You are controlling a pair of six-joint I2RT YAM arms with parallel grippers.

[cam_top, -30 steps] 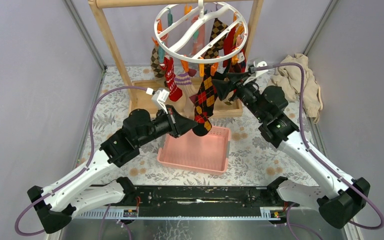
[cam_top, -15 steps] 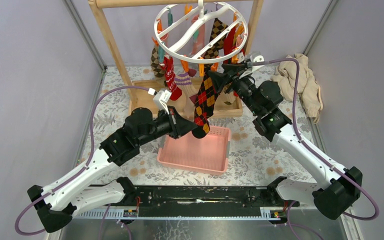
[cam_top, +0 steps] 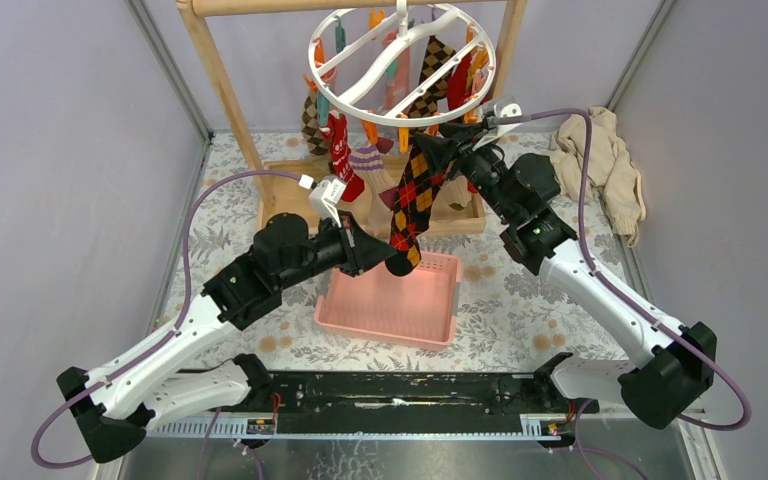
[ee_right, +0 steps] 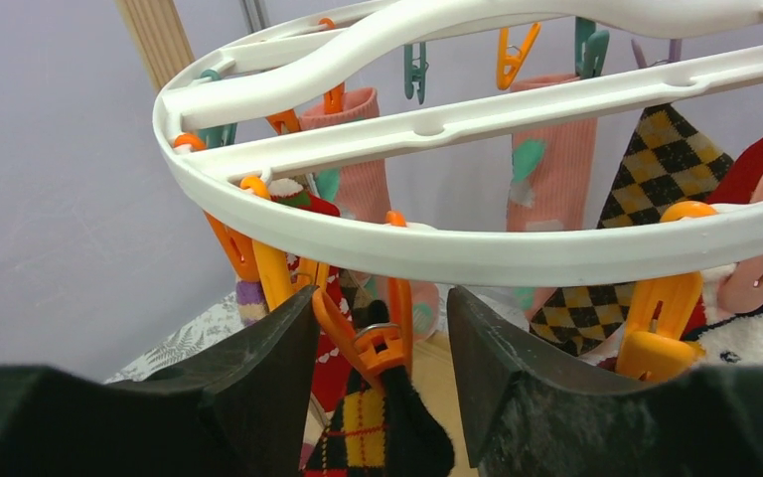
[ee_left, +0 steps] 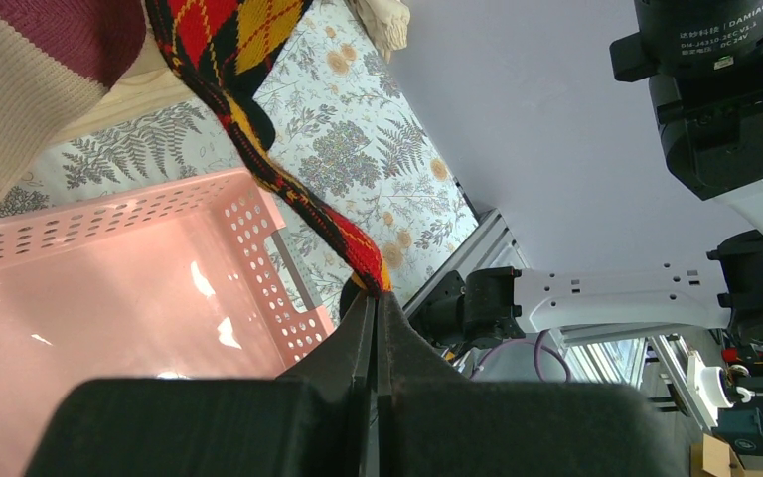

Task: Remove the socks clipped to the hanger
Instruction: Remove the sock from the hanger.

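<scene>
R claw (ee_right: 381, 310) rose; sock (ee_right: 373, 442) clip (ee_right: 378, 345) betw. jaws, prob. untouched.

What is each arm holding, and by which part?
The left fingers pinch the red-yellow argyle sock by its lower tip. The right fingers hold nothing, straddling its orange clip.

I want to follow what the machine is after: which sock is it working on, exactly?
Look at the round white hanger on the wooden rack at the back. From an orange clip on its near rim hangs one long sock, its lower end pinched in the left claw by the pink basket. It alone has red and yellow diamonds on black.
</scene>
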